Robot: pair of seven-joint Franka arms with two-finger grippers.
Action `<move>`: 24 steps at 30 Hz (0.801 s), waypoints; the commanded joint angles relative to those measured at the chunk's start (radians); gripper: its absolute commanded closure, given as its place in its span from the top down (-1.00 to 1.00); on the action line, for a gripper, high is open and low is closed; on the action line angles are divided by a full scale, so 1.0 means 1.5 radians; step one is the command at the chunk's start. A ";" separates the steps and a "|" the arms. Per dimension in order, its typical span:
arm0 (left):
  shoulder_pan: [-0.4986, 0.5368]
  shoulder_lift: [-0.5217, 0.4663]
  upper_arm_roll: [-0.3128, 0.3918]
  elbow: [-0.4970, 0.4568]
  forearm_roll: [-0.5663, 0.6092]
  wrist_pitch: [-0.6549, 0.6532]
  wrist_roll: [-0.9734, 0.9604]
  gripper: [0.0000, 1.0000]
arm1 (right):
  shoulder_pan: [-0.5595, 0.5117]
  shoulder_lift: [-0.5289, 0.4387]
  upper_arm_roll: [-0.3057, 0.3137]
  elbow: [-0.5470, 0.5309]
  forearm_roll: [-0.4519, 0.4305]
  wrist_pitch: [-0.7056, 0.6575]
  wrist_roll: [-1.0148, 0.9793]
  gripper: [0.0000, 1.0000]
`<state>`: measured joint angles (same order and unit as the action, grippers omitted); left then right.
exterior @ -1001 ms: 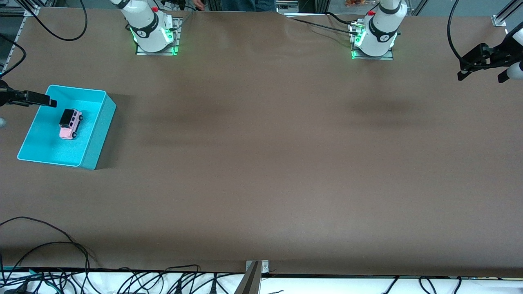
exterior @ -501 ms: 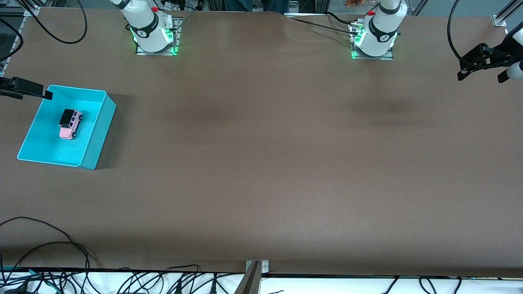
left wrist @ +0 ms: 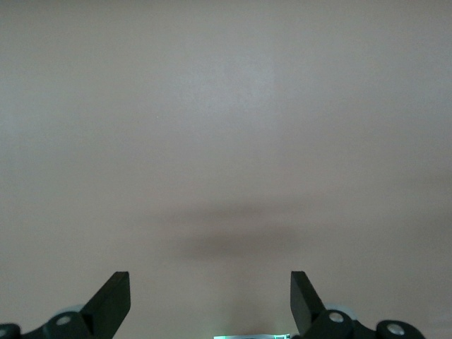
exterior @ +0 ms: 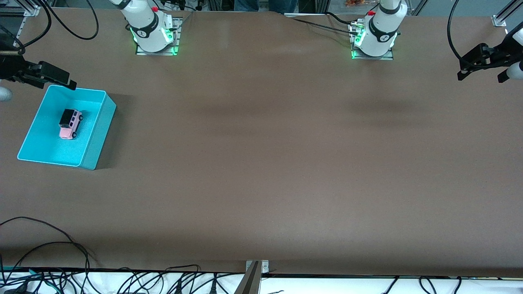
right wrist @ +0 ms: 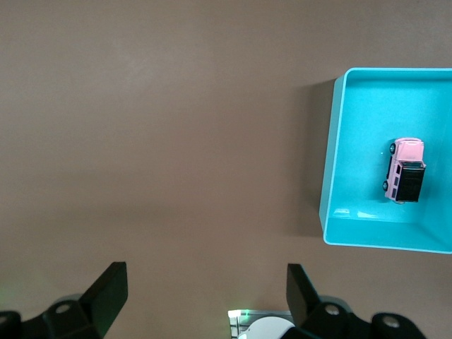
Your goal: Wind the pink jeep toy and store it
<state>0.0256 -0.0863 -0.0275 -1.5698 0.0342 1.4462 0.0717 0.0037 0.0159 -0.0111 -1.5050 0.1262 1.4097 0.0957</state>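
The pink jeep toy (exterior: 69, 123) with its black roof stands on its wheels inside the turquoise bin (exterior: 100, 130) at the right arm's end of the table. It also shows in the right wrist view (right wrist: 406, 169), inside the bin (right wrist: 332, 176). My right gripper (exterior: 61, 79) is open and empty, raised over the table just off the bin's corner that points toward the bases; its fingers (right wrist: 106, 291) stand wide apart. My left gripper (exterior: 466, 70) is open and empty, waiting over the left arm's end of the table above bare brown surface (left wrist: 226, 141).
The right arm's base (exterior: 153, 30) and the left arm's base (exterior: 374, 38) stand along the table's edge farthest from the front camera. Black cables (exterior: 49, 245) lie at the edge nearest that camera. A metal bracket (exterior: 255, 271) sits at that edge's middle.
My right gripper has drawn back from over the bin's corner toward the bases and now hangs outside the bin. The jeep, the bin and the left arm have not moved.
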 commanded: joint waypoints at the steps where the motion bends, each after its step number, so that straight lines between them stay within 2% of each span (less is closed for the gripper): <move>1: 0.006 -0.009 -0.001 -0.004 -0.013 -0.007 0.017 1.00 | -0.005 -0.035 0.029 -0.059 -0.034 0.046 0.010 1.00; 7: 0.006 -0.009 -0.001 -0.004 -0.013 -0.007 0.017 1.00 | -0.005 -0.051 0.063 -0.101 -0.098 0.082 0.011 1.00; 13: 0.006 -0.009 -0.001 -0.004 -0.013 -0.008 0.017 1.00 | -0.005 -0.052 0.062 -0.116 -0.106 0.105 0.011 1.00; 24: 0.006 -0.007 -0.001 -0.003 -0.013 -0.007 0.017 1.00 | -0.005 -0.052 0.005 -0.109 -0.101 0.112 -0.047 1.00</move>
<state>0.0257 -0.0863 -0.0275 -1.5698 0.0342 1.4457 0.0717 0.0001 -0.0273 0.0293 -1.6504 -0.0193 1.5660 0.0885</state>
